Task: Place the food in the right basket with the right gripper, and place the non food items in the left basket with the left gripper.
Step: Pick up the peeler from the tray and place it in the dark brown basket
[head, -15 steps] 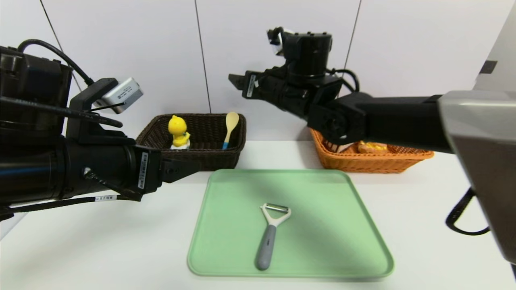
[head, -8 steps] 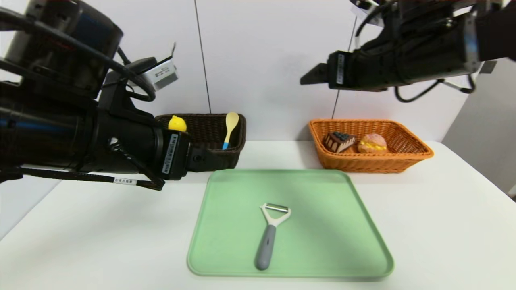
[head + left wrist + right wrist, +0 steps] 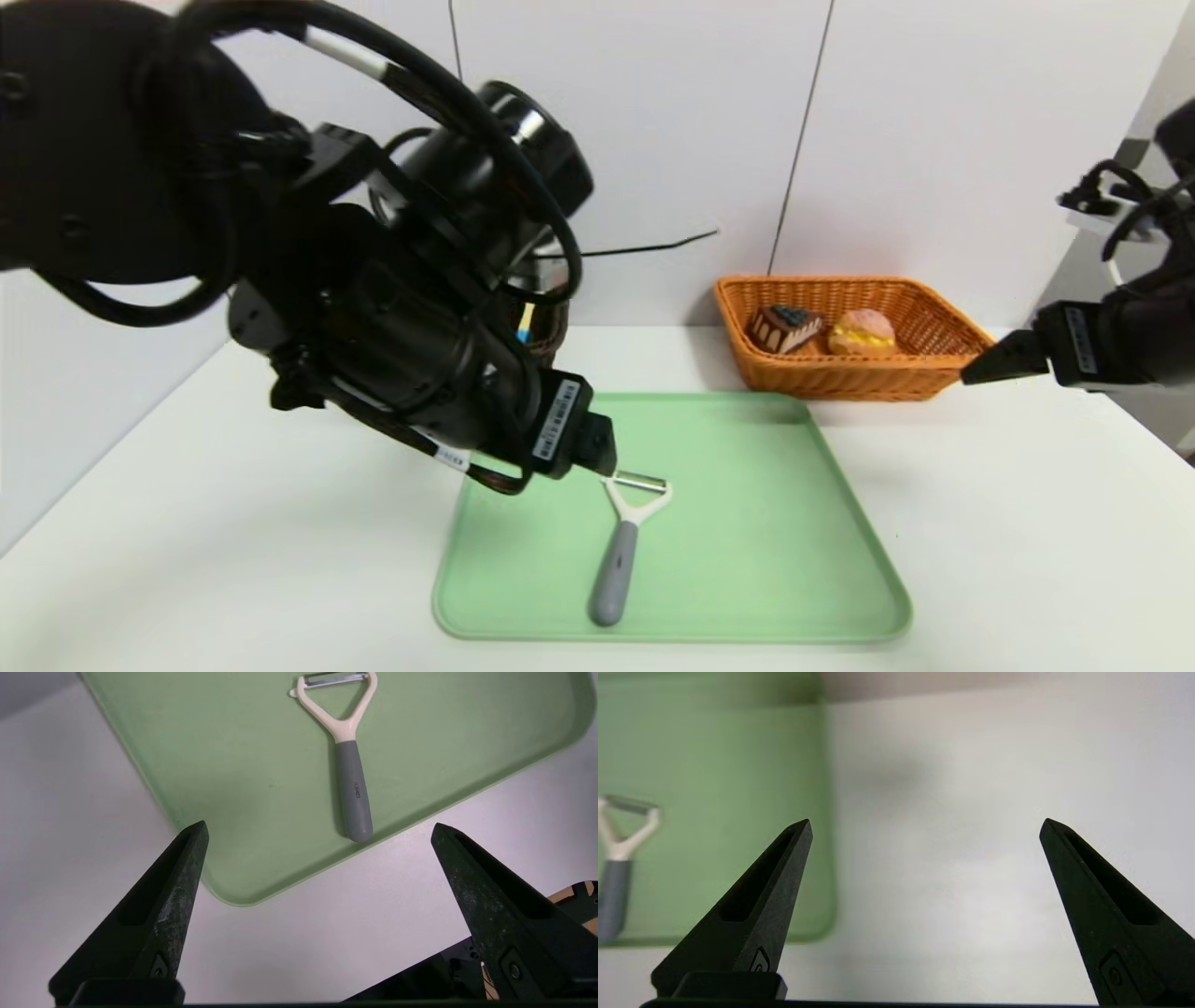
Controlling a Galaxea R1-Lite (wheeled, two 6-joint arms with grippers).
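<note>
1. Dark basket [image 3: 553,341] – at the back of the counter [image 3: 1008,541], mostly hidden behind the left arm. Only its right end shows.
2. Spoon [image 3: 525,322] – in the dark basket, blue and yellow parts visible, rest hidden by the arm.
3. Left gripper [image 3: 319,822] – above the tray [image 3: 766,560], near the peeler's [image 3: 615,569] blade end in the head view. Jaws released, spread wide, nothing between them.
4. Peeler – lying flat on the green tray, white Y-shaped head toward the baskets, grey handle toward the tray's near edge.
5. Cake [image 3: 785,329] – in the left part of the orange basket [image 3: 854,381], dark berries on top, striped side showing.
6. Puff [image 3: 861,333] – same basket, just right of the cake, yellow filling visible.
7. Orange basket – on the counter behind the tray's right part, upright.
8. Right gripper [image 3: 927,820] – raised over the counter, right of the tray. Jaws released, wide apart, holding nothing.
</note>
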